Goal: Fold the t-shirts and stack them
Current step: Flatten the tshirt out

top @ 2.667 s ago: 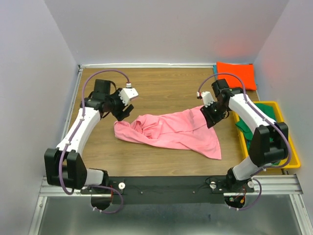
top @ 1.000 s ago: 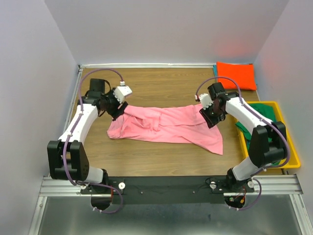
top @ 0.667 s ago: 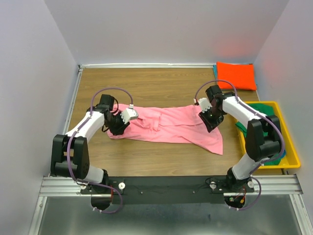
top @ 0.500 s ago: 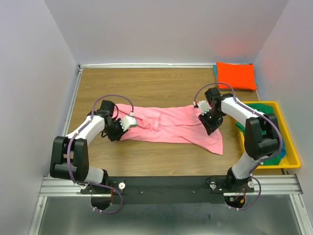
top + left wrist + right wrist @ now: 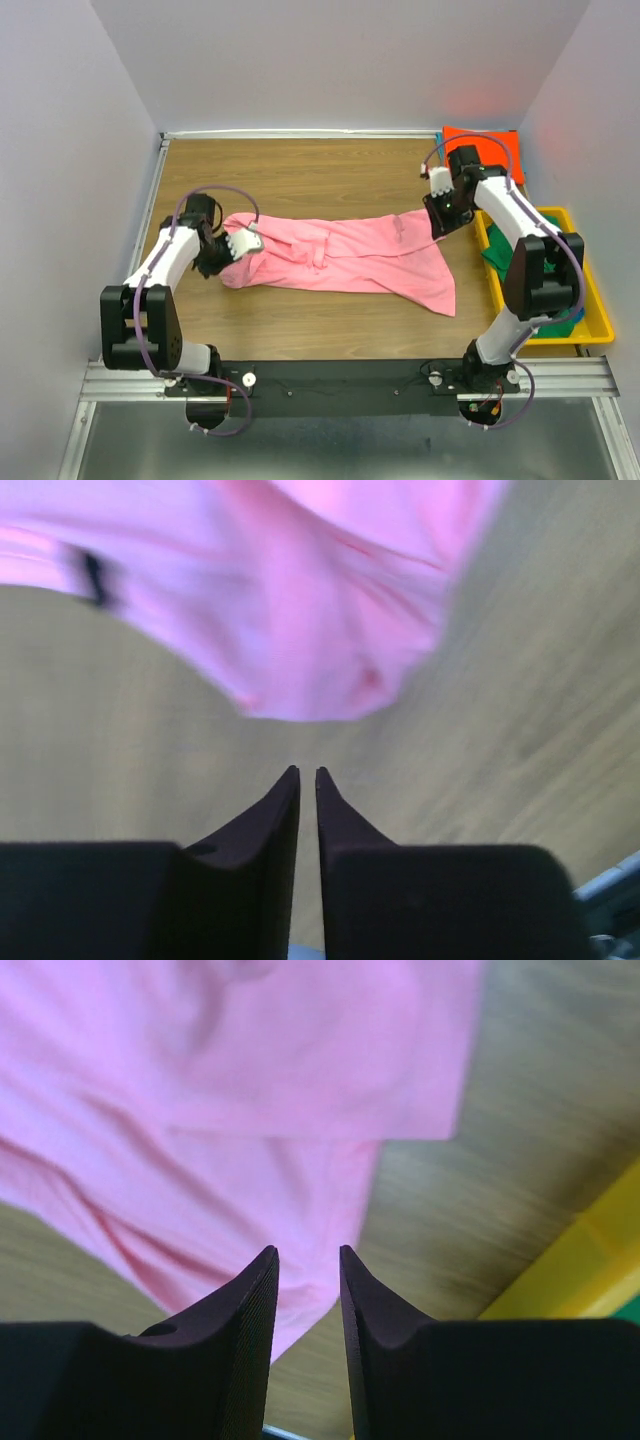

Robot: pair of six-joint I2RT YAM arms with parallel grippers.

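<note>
The pink t-shirt (image 5: 340,260) lies spread in a long band across the middle of the table. My left gripper (image 5: 212,262) is low at its left end, shut and empty; in the left wrist view the gripper (image 5: 307,770) has the shirt's edge (image 5: 330,610) just ahead of it. My right gripper (image 5: 441,222) hovers over the shirt's upper right corner, its jaws a little apart with nothing between them; the right wrist view shows the gripper (image 5: 305,1250) above the cloth (image 5: 250,1080). A folded orange t-shirt (image 5: 485,152) lies at the far right corner. A green t-shirt (image 5: 545,228) lies in the bin.
The yellow plastic bin (image 5: 592,305) stands along the table's right edge, close to my right arm; its rim also shows in the right wrist view (image 5: 600,1250). Walls enclose the table on the left, back and right.
Both grippers pulled the pink shirt out lengthwise, laid it down and let go. The left gripper drew back to the left and shut. The right gripper moved away toward the far right.
</note>
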